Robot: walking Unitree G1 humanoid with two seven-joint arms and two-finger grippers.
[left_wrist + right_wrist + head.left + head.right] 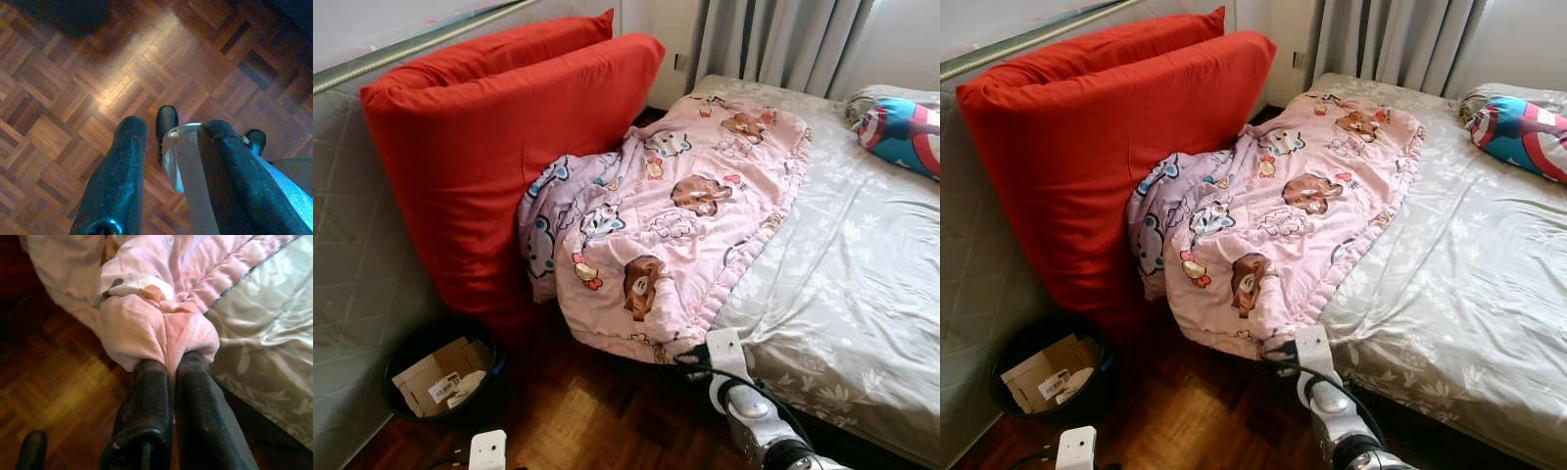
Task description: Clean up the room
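- The right gripper (171,363) has its two black fingers (146,396) pinched tight on a bunched fold of the pink cartoon-print blanket (675,215) at the bed's (862,284) near corner.
- The blanket lies across the bed's left side, spilling against the red cushions (499,147).
- The left gripper (166,147) hangs over the parquet floor (63,98), fingers apart, holding nothing.
- A black bin (411,348) holds cardboard (435,372) with a white label, its writing unreadable.
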